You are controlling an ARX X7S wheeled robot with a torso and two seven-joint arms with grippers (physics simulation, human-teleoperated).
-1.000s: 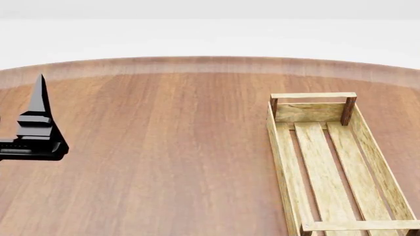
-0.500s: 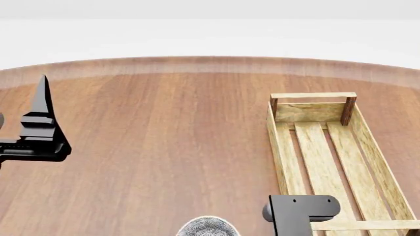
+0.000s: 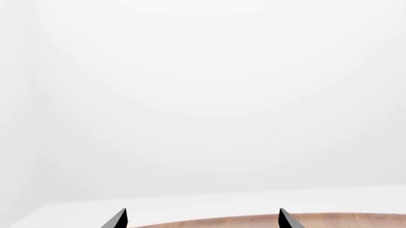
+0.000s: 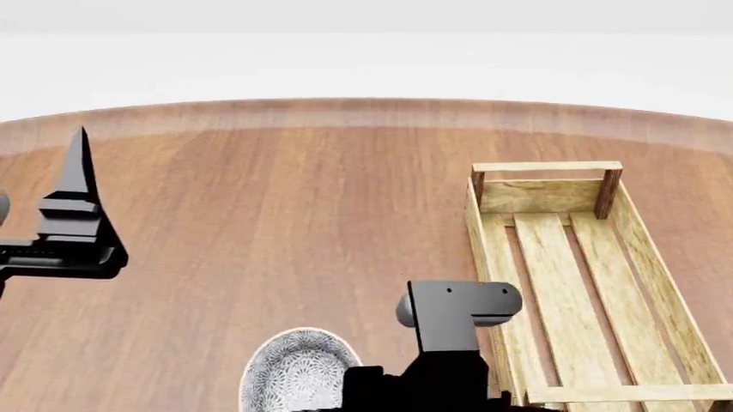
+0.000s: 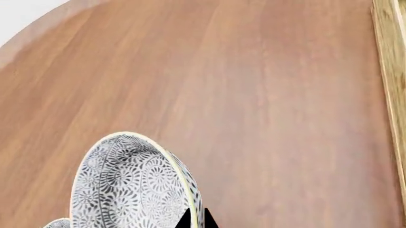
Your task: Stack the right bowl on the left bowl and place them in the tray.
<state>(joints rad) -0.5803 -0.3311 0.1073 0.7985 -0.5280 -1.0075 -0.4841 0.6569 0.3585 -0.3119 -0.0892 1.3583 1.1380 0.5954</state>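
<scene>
A grey-patterned bowl is pinched by its rim between my right gripper's two dark fingertips and held tilted above the wooden table. A sliver of a second patterned rim shows beside it at the picture's edge. In the head view the bowl is at the bottom centre, left of my right arm. The tray, a long light-wood slatted crate, lies at the right and holds nothing; its wall shows in the right wrist view. My left gripper is open and empty, hovering at the table's left.
The round wooden table spans the head view, its far edge curving against a white background. The left wrist view faces that white background past the table's edge.
My right arm has come into the head view from the bottom, bringing the bowl forward and leftward. My left gripper has shifted slightly right.
</scene>
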